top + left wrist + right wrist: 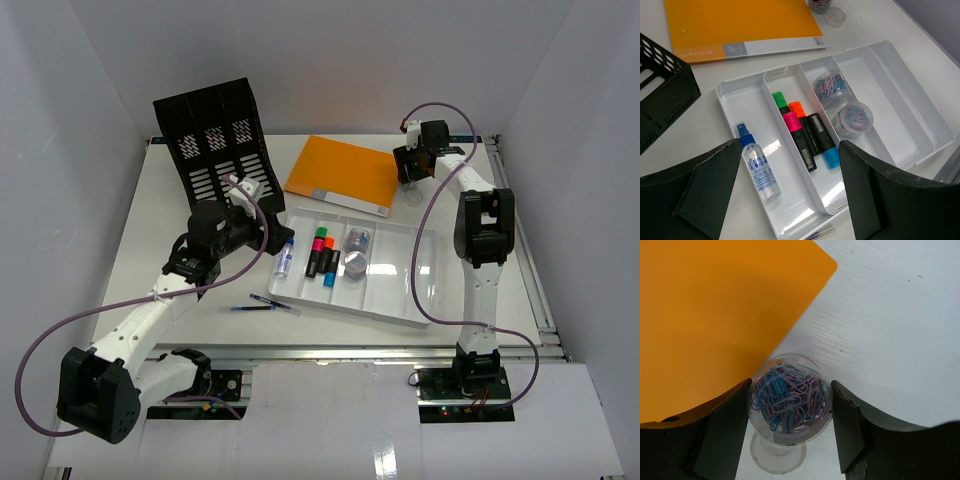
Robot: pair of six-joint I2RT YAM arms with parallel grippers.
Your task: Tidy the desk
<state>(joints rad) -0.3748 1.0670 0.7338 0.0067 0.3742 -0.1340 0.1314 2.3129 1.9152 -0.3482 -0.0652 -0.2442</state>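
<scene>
Right jaws: clenched on the jar [790, 400] of clips, one finger flat against each side.
Right gripper [790, 390]: at 1 o'clock on the desk [150, 270], pointing down.
Lid [777, 460]: clear, on the desk, at 6 o'clock of the jar in the wrist view.
Folder [340, 172]: orange, flat at 12 o'clock, its edge just beside the jar.
Left jaws: released, wide apart, nothing between them.
Left gripper [790, 147]: hovers over the tray's 9 o'clock end.
Tray [390, 270]: white, mid-desk.
Tray contents: bottle [757, 167], markers [800, 130], two clip jars [827, 85].
Pen [255, 307]: on the desk, at 8 o'clock of the tray.
Rack [215, 130]: black, at 11 o'clock.
Desk: white, under everything, its rail [330, 350] at 6 o'clock.
</scene>
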